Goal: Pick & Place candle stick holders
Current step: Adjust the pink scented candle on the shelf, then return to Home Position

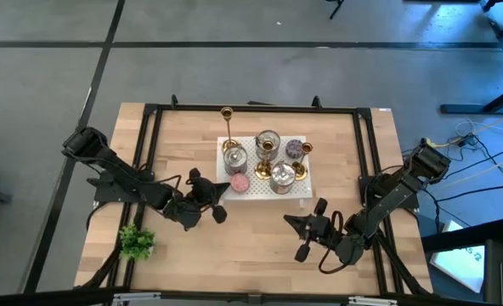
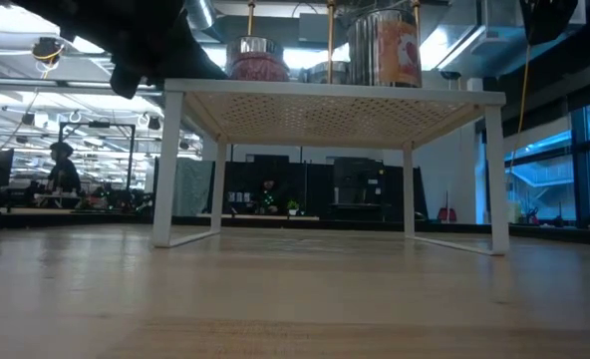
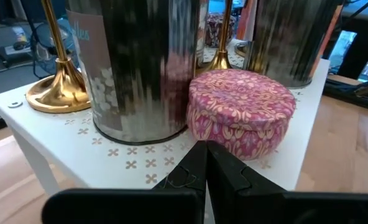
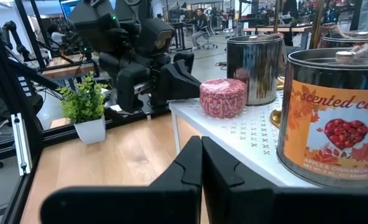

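Note:
Three gold candle stick holders stand by their round bases on a white perforated shelf (image 1: 226,189) at the table's middle: a tall one (image 1: 228,127) at its far left, one (image 1: 267,150) in the middle, one (image 1: 301,163) at the right. In the left wrist view, two bases show (image 3: 58,87) (image 3: 220,61). My left gripper (image 3: 206,150) is shut at the shelf's near left edge, just in front of a pink round tin (image 3: 241,112). My right gripper (image 4: 201,147) is shut and empty, near the shelf's near right corner. My left gripper's shut fingertips (image 3: 196,155) come level from the table's left at the pink tin's lower side (image 3: 234,148), over the shelf's edge. I cannot tell whether they touch the tin or the shelf.
Silver tins (image 3: 140,68) (image 4: 253,65) and a "scented candle" tin (image 4: 333,118) crowd the shelf around the holders. A small potted plant (image 1: 136,241) stands at the near left. A black frame (image 1: 149,136) rims the table. Bare wood lies under and before the shelf (image 2: 295,289).

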